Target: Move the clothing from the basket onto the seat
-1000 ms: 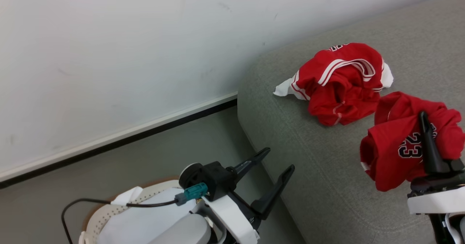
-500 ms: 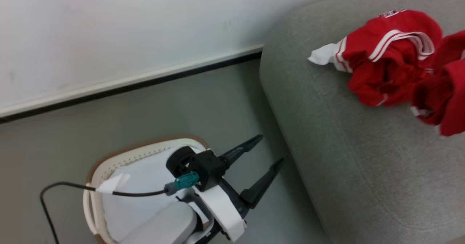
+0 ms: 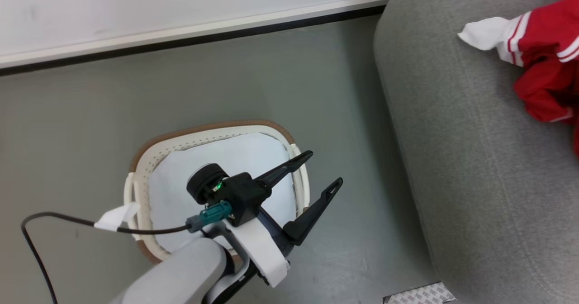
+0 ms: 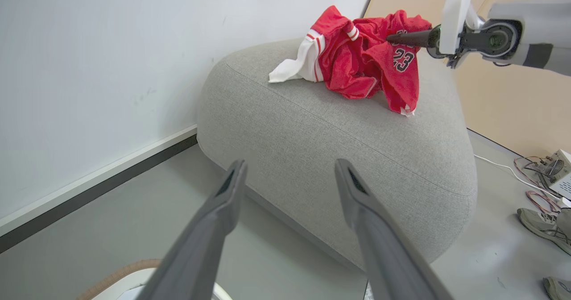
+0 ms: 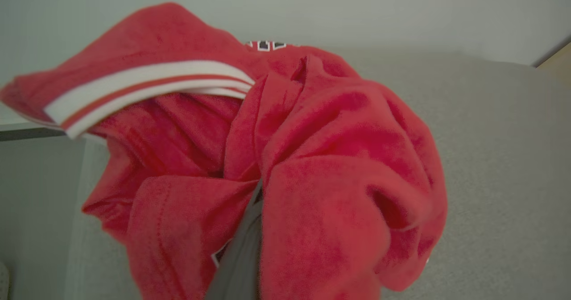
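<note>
White wall (image 3: 181, 1) over white skirting with black strip (image 3: 181, 36); grey-green floor (image 3: 226, 82). Patterned mat corner (image 3: 418, 294) at bottom edge. Left wrist view: tan panel (image 4: 513, 99), white cable (image 4: 495, 164) on floor near small fan box (image 4: 555, 168) with coloured wires, grey shoe (image 4: 542, 222) beside.

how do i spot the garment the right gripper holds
Find the grey sofa; two red garments bunch at its top. Take the jersey pinched in the shut right gripper. It alone bears a black 23, while the neighbour shows a white panel and stripes.
</note>
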Controlling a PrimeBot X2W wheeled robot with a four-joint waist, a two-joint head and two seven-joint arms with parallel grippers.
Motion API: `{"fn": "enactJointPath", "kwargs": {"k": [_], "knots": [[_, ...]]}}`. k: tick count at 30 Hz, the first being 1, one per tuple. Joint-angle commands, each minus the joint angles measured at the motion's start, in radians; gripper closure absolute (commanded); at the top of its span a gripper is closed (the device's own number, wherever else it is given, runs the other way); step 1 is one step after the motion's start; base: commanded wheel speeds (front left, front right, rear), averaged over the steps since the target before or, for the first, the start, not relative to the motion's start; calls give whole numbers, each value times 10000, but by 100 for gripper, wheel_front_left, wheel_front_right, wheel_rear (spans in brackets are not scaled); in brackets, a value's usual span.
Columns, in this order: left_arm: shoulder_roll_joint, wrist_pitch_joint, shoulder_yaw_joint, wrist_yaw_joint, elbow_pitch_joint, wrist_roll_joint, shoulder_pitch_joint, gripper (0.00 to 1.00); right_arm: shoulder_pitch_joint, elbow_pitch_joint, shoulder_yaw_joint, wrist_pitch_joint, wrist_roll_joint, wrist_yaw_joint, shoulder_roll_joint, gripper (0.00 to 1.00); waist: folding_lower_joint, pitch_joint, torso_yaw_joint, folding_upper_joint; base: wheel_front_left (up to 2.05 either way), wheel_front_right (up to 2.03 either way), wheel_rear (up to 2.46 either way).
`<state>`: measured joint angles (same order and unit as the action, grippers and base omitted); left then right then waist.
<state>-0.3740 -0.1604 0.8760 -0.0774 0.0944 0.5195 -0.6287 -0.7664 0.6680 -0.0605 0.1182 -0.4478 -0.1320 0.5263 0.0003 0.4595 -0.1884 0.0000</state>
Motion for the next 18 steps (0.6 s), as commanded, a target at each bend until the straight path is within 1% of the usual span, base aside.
{"fn": "enactJointPath", "kwargs": {"k": [1,2,3,5,6,7,11,13,18], "knots": [[-71,-51,-28,11,-12,-22,-94,0,-134,161,-118,159,-182,26,101,85,-3,104,133,0,0,0,0],[-71,-64,-40,28,-30,-6,-98,0,-264,398,-261,446,-360,26,117,77,-3,111,157,0,0,0,0],[-75,-81,-61,50,-37,13,-104,0,-345,650,-388,687,-498,26,154,75,-3,114,173,0,0,0,0],[-85,-115,-86,49,-31,61,-113,0,-398,1051,-710,1058,-740,26,194,54,-3,92,181,0,0,0,0],[-81,-130,-90,63,-10,81,-114,0,-467,1200,-830,1159,-843,26,182,14,-3,64,173,0,0,0,0],[-73,-129,-93,72,16,90,-100,0,-513,1365,-924,1259,-896,26,166,0,-3,12,154,0,0,0,0],[14,-214,-67,115,146,171,35,0,-589,1785,-1324,1506,-1209,26,254,0,-3,-328,33,0,0,0,0],[67,-281,-52,129,247,257,157,0,-504,2089,-1495,1880,-1359,26,234,0,-3,-605,-53,0,0,0,0],[276,-474,-3,153,613,397,436,0,-113,2370,-1892,2691,-1732,26,469,0,-3,-1499,-203,0,0,0,0]]}}
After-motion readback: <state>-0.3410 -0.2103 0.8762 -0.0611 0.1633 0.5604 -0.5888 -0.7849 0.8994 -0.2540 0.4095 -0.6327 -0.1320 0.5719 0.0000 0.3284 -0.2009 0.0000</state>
